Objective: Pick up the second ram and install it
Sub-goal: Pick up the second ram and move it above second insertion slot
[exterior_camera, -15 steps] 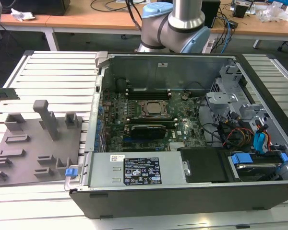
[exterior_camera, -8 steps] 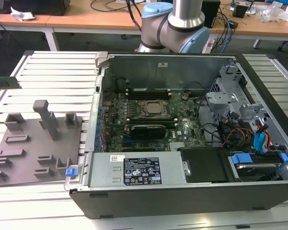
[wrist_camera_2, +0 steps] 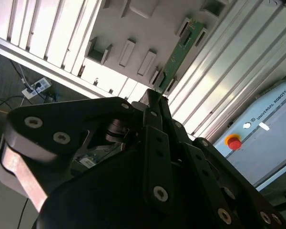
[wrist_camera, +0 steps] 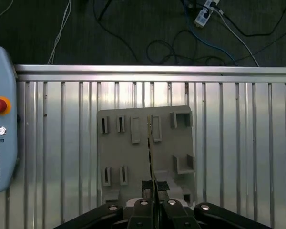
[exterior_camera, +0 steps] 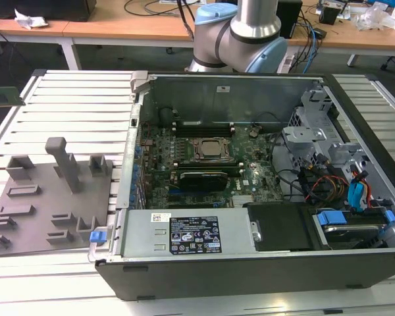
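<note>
First wrist view: tool (wrist_camera: 152, 188) is narrow, with its fingers clamped on one end of the second ram (wrist_camera: 151, 148). The ram is seen edge-on as a thin line running away from the fingertips. It lies over the middle of the grey slotted holder (wrist_camera: 133, 157), which sits flat on the ribbed aluminium table (wrist_camera: 238, 143). I cannot tell the gap between the ram's free end and the holder. A pale-blue control box with a red button (wrist_camera: 0, 138) is on the table, well apart from the holder.

Second wrist view: the ram (wrist_camera_2: 175, 61) shows its green face with small dark parts. It sticks straight out from the black tool (wrist_camera_2: 154, 98) toward the holder (wrist_camera_2: 133, 28).

Exterior view: the holder (exterior_camera: 39, 210) lies on the table at the exterior view's left, just beside the open computer case (exterior_camera: 250, 263). The motherboard with its CPU socket (exterior_camera: 209, 150) is exposed. The arm (exterior_camera: 250, 33) rises behind the case.
</note>
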Robot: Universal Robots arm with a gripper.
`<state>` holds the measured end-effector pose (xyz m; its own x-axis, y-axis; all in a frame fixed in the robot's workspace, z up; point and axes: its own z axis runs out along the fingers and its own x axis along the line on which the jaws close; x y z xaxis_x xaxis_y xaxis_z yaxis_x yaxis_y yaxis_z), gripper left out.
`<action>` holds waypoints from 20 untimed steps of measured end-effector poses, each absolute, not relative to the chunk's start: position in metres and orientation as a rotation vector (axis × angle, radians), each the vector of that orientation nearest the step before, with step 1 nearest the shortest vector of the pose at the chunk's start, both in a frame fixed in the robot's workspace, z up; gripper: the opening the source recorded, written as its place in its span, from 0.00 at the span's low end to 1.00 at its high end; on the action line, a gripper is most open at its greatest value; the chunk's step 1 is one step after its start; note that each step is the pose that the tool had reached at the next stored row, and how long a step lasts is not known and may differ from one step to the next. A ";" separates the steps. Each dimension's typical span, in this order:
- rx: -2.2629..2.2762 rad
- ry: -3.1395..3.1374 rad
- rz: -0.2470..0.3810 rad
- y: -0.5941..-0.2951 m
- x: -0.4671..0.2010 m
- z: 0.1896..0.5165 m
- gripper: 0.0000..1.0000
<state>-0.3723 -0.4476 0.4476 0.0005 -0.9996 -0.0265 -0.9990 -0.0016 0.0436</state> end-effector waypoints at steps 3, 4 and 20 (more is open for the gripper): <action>2.213 -2.211 -0.078 -0.447 -0.372 0.457 0.14; 2.214 -2.211 -0.078 -0.447 -0.372 0.459 0.14; 2.213 -2.212 -0.079 -0.447 -0.339 0.459 0.14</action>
<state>-0.3394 -0.4467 0.4590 0.0002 -0.9996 -0.0274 -0.9990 -0.0014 0.0436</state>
